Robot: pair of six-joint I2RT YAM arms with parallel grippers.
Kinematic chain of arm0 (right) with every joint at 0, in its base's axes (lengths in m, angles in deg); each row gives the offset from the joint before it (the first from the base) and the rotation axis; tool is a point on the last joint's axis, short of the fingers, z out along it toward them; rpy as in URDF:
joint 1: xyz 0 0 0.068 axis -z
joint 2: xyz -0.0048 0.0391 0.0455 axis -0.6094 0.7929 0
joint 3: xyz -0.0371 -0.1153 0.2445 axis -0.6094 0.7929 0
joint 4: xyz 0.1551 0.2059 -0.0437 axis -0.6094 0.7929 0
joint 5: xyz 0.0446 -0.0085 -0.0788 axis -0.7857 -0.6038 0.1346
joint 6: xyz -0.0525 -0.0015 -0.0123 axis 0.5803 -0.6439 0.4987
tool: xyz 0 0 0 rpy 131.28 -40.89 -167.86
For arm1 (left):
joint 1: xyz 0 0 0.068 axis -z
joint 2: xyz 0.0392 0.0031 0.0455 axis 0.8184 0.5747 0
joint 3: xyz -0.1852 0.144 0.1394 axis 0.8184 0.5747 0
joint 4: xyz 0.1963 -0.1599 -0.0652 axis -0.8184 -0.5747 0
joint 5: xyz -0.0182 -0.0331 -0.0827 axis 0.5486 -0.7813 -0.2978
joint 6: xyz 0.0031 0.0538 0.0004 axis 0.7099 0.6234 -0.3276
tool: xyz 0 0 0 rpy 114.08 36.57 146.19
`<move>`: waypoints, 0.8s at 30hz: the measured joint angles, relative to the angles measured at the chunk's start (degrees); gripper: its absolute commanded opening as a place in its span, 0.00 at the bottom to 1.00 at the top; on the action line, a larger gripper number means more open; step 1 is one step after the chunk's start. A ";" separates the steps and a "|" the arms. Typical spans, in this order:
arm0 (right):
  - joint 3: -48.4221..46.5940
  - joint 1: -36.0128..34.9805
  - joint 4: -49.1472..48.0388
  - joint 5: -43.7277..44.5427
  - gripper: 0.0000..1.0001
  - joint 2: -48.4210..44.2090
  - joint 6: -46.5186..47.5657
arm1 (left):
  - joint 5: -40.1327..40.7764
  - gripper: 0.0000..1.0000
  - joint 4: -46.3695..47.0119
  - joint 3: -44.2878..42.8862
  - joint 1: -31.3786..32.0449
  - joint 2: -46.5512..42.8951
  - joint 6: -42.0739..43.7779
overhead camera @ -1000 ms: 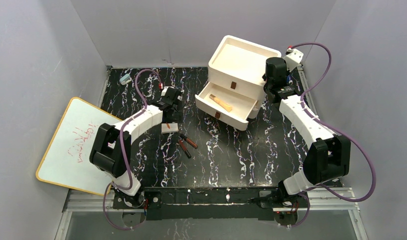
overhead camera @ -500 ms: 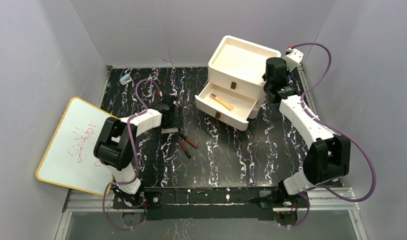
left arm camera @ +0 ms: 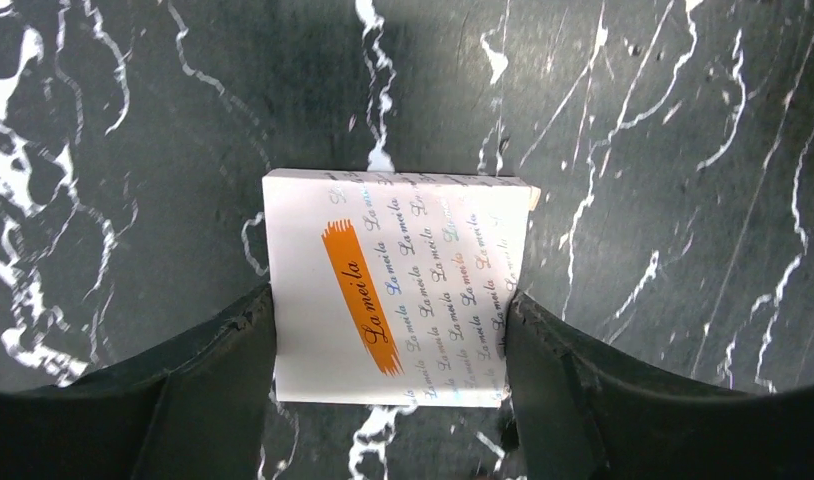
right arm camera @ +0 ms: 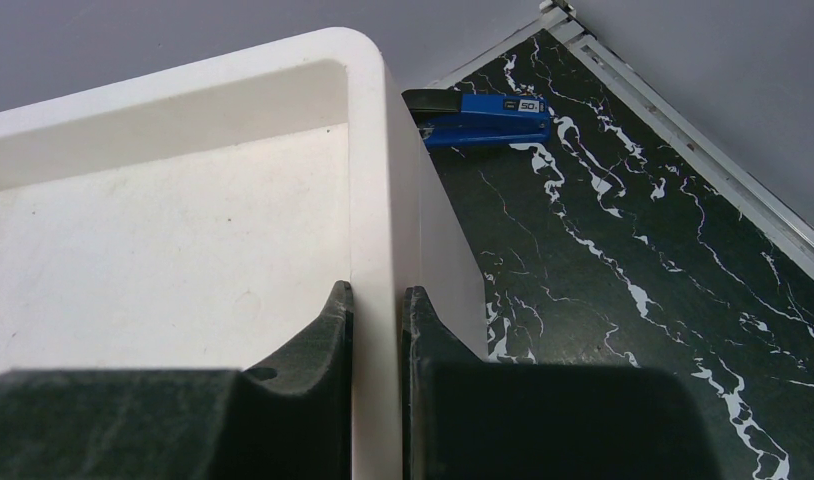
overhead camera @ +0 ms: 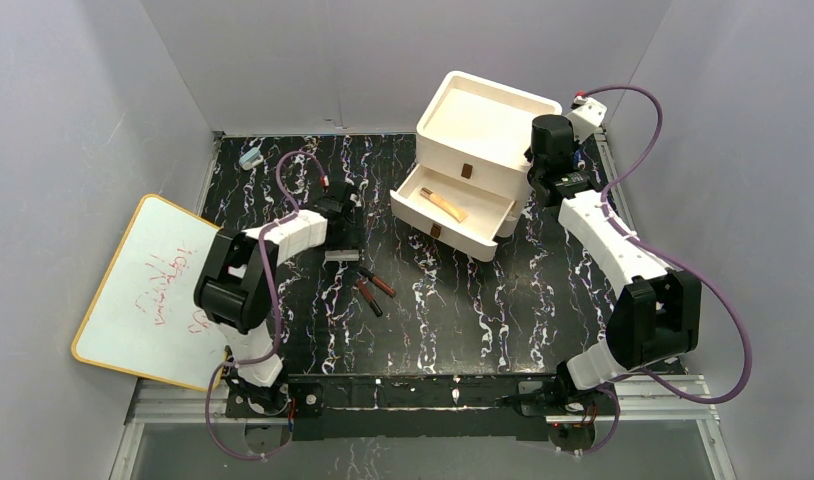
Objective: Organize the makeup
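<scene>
Item: a white flat packet (left arm camera: 398,250) with an orange stripe, lying on the marbled table (left arm camera: 683,150) left of centre. It is close to square, so no long axis governs the grasp.

The left gripper (left arm camera: 391,300) sits directly over it. One finger presses each opposite side and the stripe runs along the fingers. The jaws are closed onto the packet; whether it is clear of the table cannot be told.

The pencils (overhead camera: 371,288) lie just beside it, on the near-right.

The likely destination, the open drawer (overhead camera: 463,236), lies to the right and farther back. It holds a tan stick (overhead camera: 442,201) and has floor to spare. The table between is bare.

The right gripper (right arm camera: 378,300) is nearly shut, pinching the top rim of the white drawer box (right arm camera: 368,150). It probably steadies the box, so the left arm is the nearer one.
</scene>
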 measured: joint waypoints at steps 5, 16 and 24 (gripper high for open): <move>0.00 0.00 -0.11 -0.02 0.01 0.07 0.04 | -1.01 0.00 -7.39 -3.06 0.00 -6.58 1.22; -0.90 -0.07 0.79 -0.04 0.01 1.14 0.02 | -9.90 0.00 -9.35 -28.13 6.73 -13.09 4.63; -0.98 -0.09 1.03 0.00 0.01 1.03 0.02 | -11.76 0.00 -6.86 -29.57 16.44 -4.26 7.58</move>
